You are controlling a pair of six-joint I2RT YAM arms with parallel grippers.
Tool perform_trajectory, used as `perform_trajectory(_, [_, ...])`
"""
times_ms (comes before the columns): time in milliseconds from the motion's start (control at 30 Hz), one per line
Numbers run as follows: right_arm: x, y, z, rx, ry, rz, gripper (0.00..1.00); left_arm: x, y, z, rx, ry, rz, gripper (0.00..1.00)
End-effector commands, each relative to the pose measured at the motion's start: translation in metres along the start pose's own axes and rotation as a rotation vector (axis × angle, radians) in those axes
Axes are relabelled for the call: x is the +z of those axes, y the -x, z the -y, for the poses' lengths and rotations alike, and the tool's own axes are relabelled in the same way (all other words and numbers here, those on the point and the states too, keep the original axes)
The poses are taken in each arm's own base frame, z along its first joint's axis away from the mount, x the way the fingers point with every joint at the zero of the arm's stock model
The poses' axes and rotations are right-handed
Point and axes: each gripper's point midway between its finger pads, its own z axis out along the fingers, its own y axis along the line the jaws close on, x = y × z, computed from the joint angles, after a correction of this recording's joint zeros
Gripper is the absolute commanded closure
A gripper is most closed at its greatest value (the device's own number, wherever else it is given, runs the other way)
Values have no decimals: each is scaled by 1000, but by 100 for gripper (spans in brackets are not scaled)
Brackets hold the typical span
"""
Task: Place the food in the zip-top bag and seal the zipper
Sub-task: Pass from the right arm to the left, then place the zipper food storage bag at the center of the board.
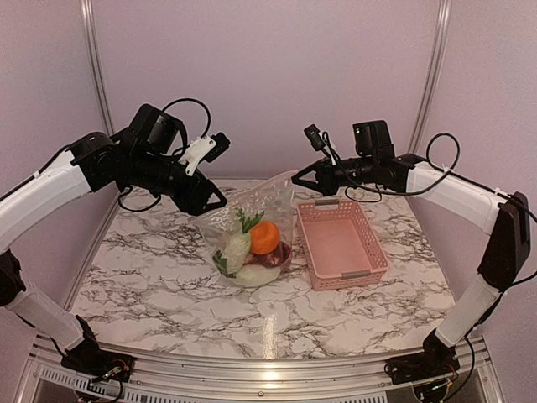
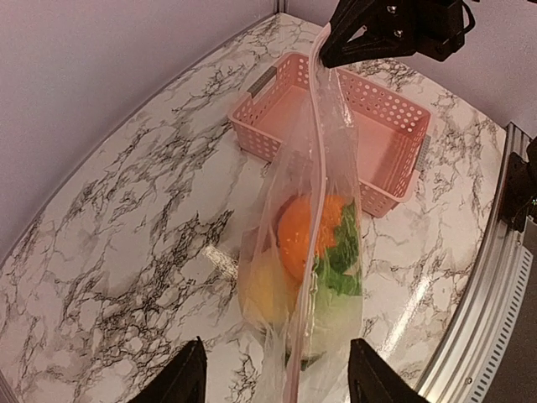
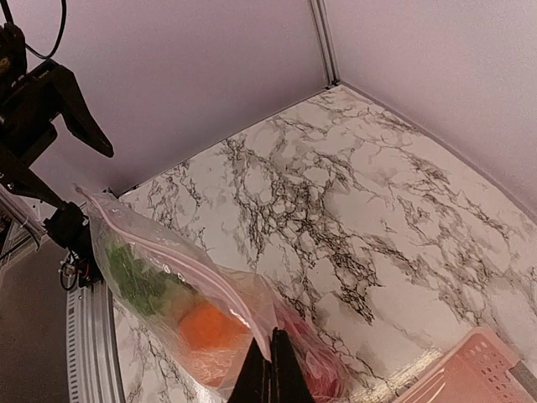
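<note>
- Right gripper (image 3: 269, 361) clamped on the bag (image 1: 252, 220) at its zipper (image 2: 317, 168) corner, holding it up.
- Left gripper (image 2: 277, 361) spread wide, the bag's other end loose between its jaws.
- Food (image 1: 264, 238) inside; the bag's bottom rests on the table (image 1: 151, 269), just left of the basket (image 1: 340, 248).
- Open marble all round the near side.

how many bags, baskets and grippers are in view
bag: 1
basket: 1
grippers: 2, left gripper open, right gripper shut on the bag
total: 4
</note>
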Motion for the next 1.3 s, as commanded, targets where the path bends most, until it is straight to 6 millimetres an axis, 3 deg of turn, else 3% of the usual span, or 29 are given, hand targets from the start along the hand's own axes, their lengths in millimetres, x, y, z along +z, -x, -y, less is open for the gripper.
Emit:
perform_trajectory(0, [0,18,-8,-25,23,31,100,20,17,14,19,-55,16,41])
perform_trajectory(133, [-1,21,-12,-32,28,36,100,40,18,11,14,-32,-15,44])
perform_trajectory(367, [1,20,-17,-33,40,29,100,55,16,12,8,-51,-41,83])
perform_trajectory(433, [2,21,-17,-18,40,26,91,55,16,9,4,-33,-42,95])
perform_trajectory(500, [1,24,-17,-2,38,29,77,52,19,-1,-2,10,-35,100])
perform_trajectory(633, [-10,38,-11,19,15,64,55,41,33,-35,-22,139,0,100])
perform_trajectory(767, [-37,54,13,53,-77,126,41,26,52,-75,-38,281,43,100])
perform_trajectory(833, [-51,57,27,70,-138,144,39,20,63,-82,-19,299,67,100])
perform_trajectory(967, [-71,52,49,112,-254,158,31,28,66,-66,-9,202,83,100])
perform_trajectory(1000, [-75,49,56,125,-306,159,25,37,58,-56,-16,138,66,100])
perform_trajectory(1067, [-85,42,66,151,-403,171,3,54,40,-41,-31,48,26,100])
perform_trajectory(1167, [-110,24,93,219,-626,187,1,76,13,-24,-61,-40,-45,100])
perform_trajectory(1267, [-136,9,113,285,-808,183,1,85,-1,-12,-90,-89,-95,100])
